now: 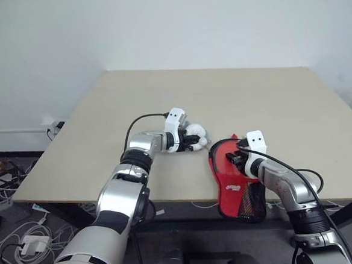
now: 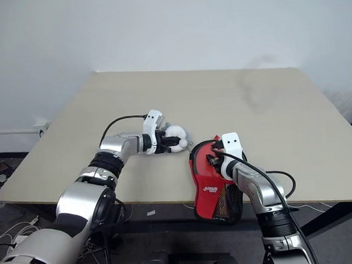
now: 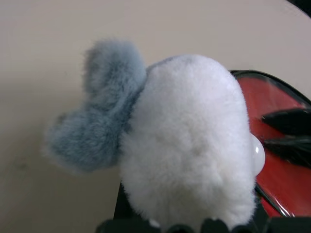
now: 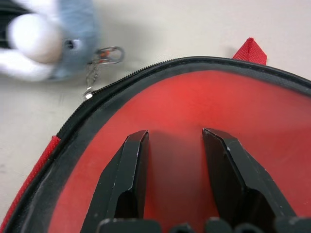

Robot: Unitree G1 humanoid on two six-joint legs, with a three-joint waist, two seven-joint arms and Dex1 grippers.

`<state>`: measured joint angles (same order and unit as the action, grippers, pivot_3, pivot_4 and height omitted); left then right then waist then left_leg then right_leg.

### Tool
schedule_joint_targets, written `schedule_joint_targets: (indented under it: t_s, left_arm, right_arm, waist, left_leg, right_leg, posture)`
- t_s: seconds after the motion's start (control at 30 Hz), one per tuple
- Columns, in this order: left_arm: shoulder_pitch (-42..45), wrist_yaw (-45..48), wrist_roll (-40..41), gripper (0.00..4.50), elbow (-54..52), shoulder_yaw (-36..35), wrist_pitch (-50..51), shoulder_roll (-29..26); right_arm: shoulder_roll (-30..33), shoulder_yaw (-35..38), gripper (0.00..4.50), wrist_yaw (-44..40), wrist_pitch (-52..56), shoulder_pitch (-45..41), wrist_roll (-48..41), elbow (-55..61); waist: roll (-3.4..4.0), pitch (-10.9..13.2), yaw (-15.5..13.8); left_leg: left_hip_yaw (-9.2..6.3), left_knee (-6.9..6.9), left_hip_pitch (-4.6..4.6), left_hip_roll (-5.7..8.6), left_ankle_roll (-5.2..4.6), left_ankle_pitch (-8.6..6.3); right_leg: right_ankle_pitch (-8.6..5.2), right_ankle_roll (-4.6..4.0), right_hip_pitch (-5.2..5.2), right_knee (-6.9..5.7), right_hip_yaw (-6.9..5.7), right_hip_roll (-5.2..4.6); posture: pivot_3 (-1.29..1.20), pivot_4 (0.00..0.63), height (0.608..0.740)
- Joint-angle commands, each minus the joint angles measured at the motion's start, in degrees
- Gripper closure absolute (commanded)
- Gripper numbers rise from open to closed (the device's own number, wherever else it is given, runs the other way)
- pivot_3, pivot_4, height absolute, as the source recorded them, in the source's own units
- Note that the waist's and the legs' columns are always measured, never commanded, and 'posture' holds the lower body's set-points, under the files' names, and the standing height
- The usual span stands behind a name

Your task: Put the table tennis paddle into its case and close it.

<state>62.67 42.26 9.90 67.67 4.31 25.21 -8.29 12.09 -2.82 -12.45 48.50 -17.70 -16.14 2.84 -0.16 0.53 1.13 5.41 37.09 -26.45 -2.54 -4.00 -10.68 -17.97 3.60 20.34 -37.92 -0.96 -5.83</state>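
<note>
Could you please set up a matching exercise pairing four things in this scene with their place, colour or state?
Things:
1. case
2. plush toy
3. left gripper
4. right gripper

Descriptions:
a. fluffy, white and grey-blue
b. at the plush toy, beside the case
c. red, with its mesh end hanging over the near edge of the table
d. partly closed, over the case's red face

Pairs: 1-c, 2-a, 3-b, 4-d
</note>
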Motion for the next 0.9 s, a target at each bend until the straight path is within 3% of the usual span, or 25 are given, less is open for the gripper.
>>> schedule_joint_targets:
  t_s: [0.03, 0.57, 0.9]
  left_arm:
    - [6.2, -4.4, -1.6, 4.01, 2.5, -2.4, -7.1, 1.2]
    - [13.0, -16.2, -6.5, 4.01, 9.1, -6.2, -15.5, 11.4]
    - [12.8, -14.7, -9.3, 4.01, 9.3, -6.4, -18.5, 18.6]
  right_arm:
    - [-0.4, -1.1, 2.6, 1.4, 5.2, 4.0, 1.3, -2.9]
    - [-1.0, -2.0, 2.6, 2.6, 9.5, 8.9, 1.3, 4.1]
    - [-2.4, -2.9, 2.6, 3.4, 10.2, 10.4, 1.7, 6.2]
  waist:
    - [-0.04, 0.0, 0.0]
    - [-0.24, 0.0, -0.1]
    - [-0.26, 0.0, -0.1]
  left_leg:
    - [0.0, 0.0, 0.0, 0.0, 0.0, 0.0]
    - [-0.03, 0.04, -0.02, 0.0, -0.13, -0.1]
    - [-0.03, 0.05, -0.03, 0.02, -0.14, -0.11]
  right_leg:
    - [0.0, 0.0, 0.0, 0.0, 0.0, 0.0]
    - [0.0, 0.0, -0.01, 0.01, -0.02, -0.01]
    - [0.0, 0.0, -0.01, 0.02, -0.03, -0.02]
  posture:
    - [0.0, 0.0, 0.715]
    - [0.0, 0.0, 0.715]
    - [0.0, 0.0, 0.715]
